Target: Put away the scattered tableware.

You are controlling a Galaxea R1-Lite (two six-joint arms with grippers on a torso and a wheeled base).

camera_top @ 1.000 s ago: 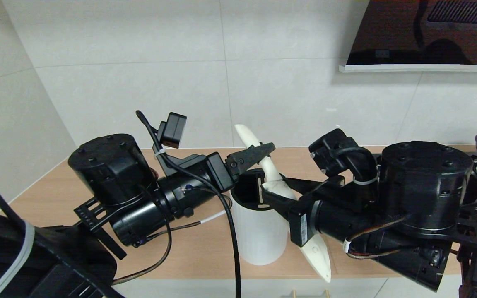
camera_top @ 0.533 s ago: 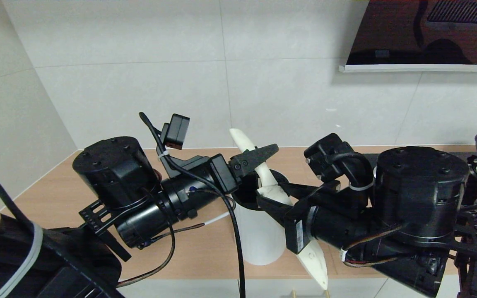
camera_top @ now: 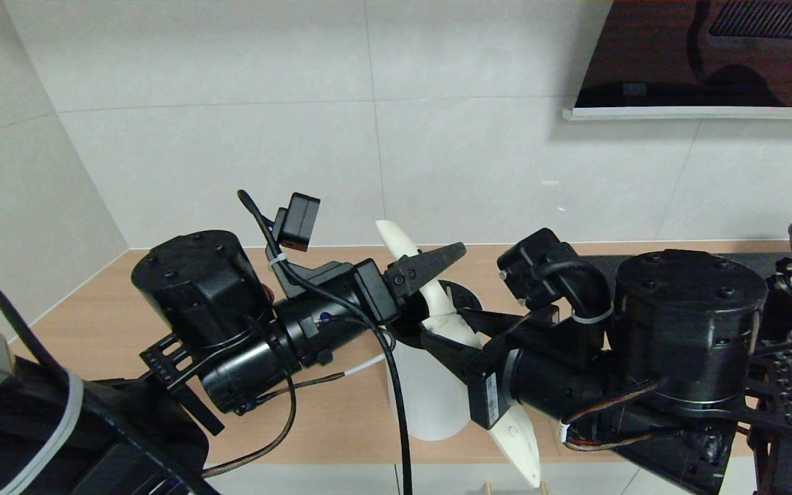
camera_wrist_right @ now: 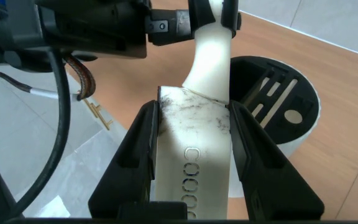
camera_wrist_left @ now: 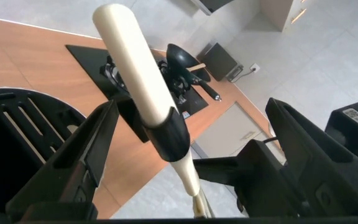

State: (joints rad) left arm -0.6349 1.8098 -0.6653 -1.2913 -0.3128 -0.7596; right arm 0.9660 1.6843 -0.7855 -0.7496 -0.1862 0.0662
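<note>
Wooden counter (camera_top: pixel 86 309), tiled wall behind | spatula (camera_top: pixel 445 322) is held aslant over utensil holder (camera_top: pixel 427 392) | blade is pinched by right gripper (camera_wrist_right: pixel 194 115) | left gripper (camera_wrist_left: pixel 191 109) is spread around handle | insertion is judged pending

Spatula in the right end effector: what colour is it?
Cream-white spatula, dark smudges on its blade; best seen in the right wrist view.

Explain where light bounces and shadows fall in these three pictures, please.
Head view: the glossy dark wall panel mirrors dim shapes and casts a soft shadow on the white tiled wall beneath. Left wrist view: the cream plastic spatula catches bright light on its handle. Right wrist view: its smudged blade, clamped in the right gripper, is evenly lit; the white cylindrical holder looks dark inside.
</note>
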